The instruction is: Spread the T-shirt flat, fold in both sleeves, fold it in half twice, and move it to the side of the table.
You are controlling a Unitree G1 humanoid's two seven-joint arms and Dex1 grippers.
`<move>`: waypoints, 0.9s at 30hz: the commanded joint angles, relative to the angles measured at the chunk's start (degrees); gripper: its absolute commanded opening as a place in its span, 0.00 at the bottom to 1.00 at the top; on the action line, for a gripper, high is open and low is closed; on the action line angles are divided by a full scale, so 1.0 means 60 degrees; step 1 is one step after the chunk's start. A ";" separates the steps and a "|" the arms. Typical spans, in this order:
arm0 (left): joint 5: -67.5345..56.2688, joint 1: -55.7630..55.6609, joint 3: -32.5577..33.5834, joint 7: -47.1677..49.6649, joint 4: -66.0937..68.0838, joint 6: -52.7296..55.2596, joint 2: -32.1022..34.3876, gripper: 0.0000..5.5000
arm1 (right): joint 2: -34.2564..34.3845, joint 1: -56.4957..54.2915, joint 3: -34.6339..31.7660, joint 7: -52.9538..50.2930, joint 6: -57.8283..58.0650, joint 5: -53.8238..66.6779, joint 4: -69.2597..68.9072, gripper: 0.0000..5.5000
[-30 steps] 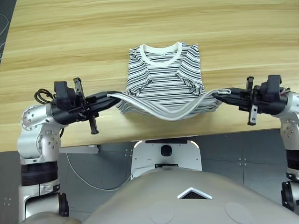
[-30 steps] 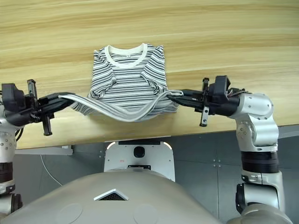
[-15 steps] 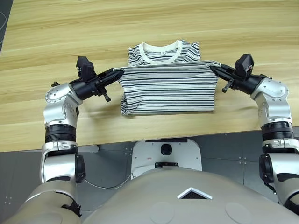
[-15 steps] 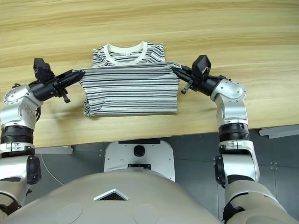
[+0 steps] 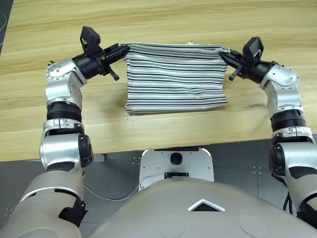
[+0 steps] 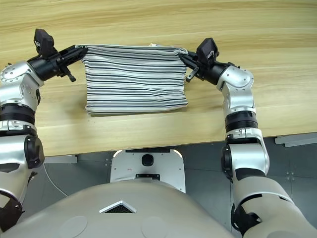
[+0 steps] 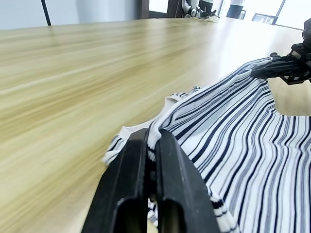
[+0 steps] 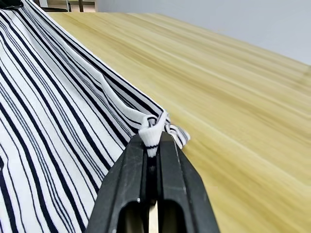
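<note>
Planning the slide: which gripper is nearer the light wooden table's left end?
Left. The left gripper clamps the black-and-white striped T-shirt's far left corner, nearer that table end; the right gripper, its far right corner.

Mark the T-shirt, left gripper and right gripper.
T-shirt (image 5: 176, 79): left eye view, middle of the striped upper layer.
left gripper (image 7: 152, 140): left wrist view, between the fingertips, where they pinch the shirt's edge.
right gripper (image 8: 153, 141): right wrist view, between the fingertips, where they pinch the shirt's white edge.
</note>
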 commanded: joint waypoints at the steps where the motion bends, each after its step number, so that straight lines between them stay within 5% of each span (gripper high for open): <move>1: 0.0586 -0.0621 -0.0182 0.0399 0.0904 -0.0408 -0.0113 0.02 | 0.0177 -0.1015 0.0006 -0.0419 -0.0174 -0.0394 0.0763 0.02; 10: 0.1503 -0.1158 -0.0310 0.1561 0.2388 -0.1096 -0.0548 0.02 | 0.0772 -0.2200 0.0582 -0.1679 -0.0531 -0.1710 0.3088 0.02; 12: 0.1549 -0.1398 -0.0147 0.2303 0.2752 -0.1034 -0.0768 0.09 | 0.1036 -0.2400 0.0733 -0.2650 -0.0326 -0.2157 0.3923 0.02; 19: 0.1761 -0.1773 0.0233 0.4841 0.3436 -0.1028 -0.1162 0.27 | 0.1539 -0.2670 -0.0074 -0.4917 -0.0028 -0.2022 0.4996 0.24; 25: 0.2116 -0.1660 0.0282 0.6546 0.3593 -0.1152 -0.0845 0.28 | 0.1264 -0.2738 -0.1039 -0.6996 -0.0711 -0.1764 0.5020 0.43; 27: 0.2484 -0.1504 0.0066 0.6758 0.3222 -0.2470 -0.0666 0.28 | 0.1102 -0.2662 -0.1334 -0.7314 -0.1140 -0.1653 0.4901 0.43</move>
